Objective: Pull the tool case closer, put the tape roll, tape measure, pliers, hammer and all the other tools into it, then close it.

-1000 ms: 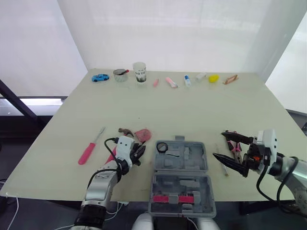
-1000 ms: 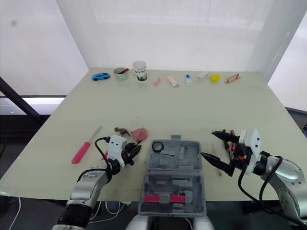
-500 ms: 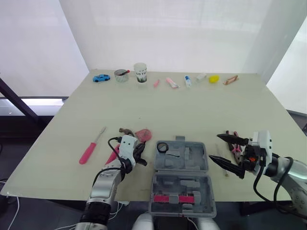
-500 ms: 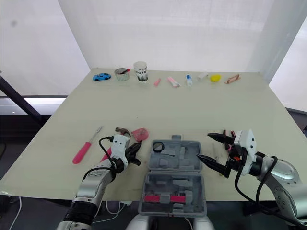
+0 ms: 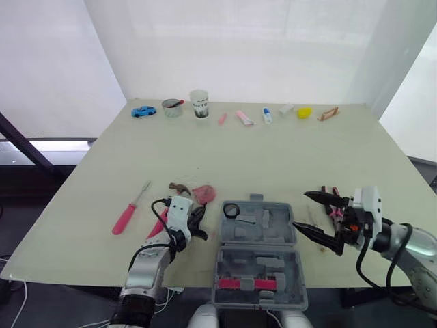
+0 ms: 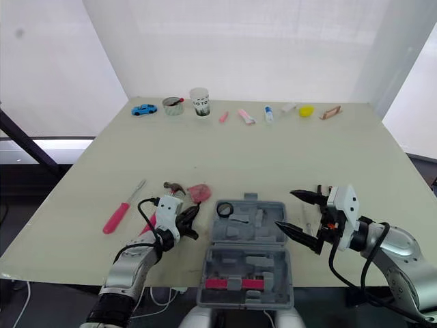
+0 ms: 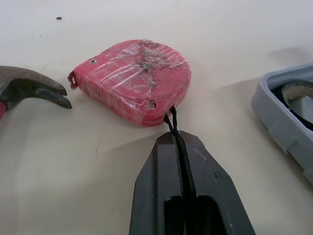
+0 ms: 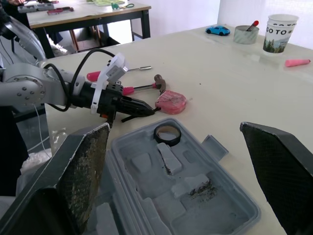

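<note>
Nearest lies the open tool case (image 5: 273, 234), with the tape roll (image 5: 231, 210) already in its far left corner. Beside the case's right edge hovers the right hand (image 5: 300, 209), released and spread wide, with the pliers (image 5: 334, 210) on the bench (image 5: 273, 157) just behind it. On the case's other side the left hand (image 7: 176, 139) is clenched on the thin black cord (image 7: 172, 122) of the red tape measure (image 7: 134, 81). The tape measure rests on the bench just beyond the fingertips, between the hammer (image 5: 179, 187) head and the case. A grip on the cord alone will likely let the tape measure swing. So lift slowly, clear the case rim, and lower it into a free pocket before letting go.
</note>
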You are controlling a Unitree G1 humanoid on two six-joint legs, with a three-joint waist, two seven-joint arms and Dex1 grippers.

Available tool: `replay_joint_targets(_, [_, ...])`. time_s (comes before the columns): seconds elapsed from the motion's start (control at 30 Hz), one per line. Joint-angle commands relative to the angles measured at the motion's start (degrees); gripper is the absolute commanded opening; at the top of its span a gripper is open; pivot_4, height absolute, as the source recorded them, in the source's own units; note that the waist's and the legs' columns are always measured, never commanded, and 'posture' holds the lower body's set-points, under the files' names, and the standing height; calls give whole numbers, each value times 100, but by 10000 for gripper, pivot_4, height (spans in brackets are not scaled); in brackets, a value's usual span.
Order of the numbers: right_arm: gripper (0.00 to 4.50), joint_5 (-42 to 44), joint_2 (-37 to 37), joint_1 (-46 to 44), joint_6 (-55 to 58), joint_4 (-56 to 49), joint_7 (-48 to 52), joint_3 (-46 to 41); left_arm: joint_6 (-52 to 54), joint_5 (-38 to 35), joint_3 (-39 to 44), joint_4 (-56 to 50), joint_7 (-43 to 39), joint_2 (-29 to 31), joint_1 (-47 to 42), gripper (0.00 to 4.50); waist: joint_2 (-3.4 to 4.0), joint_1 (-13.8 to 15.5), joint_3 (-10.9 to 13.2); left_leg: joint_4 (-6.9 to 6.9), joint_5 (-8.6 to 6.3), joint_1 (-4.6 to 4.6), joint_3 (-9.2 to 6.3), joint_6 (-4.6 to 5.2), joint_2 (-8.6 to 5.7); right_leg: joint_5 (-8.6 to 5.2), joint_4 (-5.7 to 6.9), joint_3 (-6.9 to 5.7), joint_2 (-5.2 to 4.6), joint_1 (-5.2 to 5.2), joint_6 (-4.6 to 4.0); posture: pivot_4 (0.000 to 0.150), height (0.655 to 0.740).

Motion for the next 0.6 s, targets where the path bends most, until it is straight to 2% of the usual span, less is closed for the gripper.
replay_joint_targets(0.03, [45000, 103, 7, -87, 16, -193, 8, -6, 81, -62, 68, -319, -34, 87, 147, 524, 0, 0, 0, 0, 0, 0, 0, 0, 0, 0, 0, 0, 0, 0, 0, 1500, 7400])
replay_joint_targets(0.37, [45000, 160, -49, -200, 132, -248, 47, 36, 225, -264, 115, -1519, -380, 485, 1215, 524, 1, -52, 3, -7, -1, 0, 2, 0, 4, -5, -7, 1, -3, -3, -8, 1500, 7400])
replay_joint_targets(0.6, [45000, 265, -268, -218, 188, -283, 426, 101, 528, -473, 300, -2400, -639, 934, 1994, 524, -1, -55, 10, -8, -1, -1, 1, 0, 10, -15, -9, -3, -8, -5, -25, 1500, 7400])
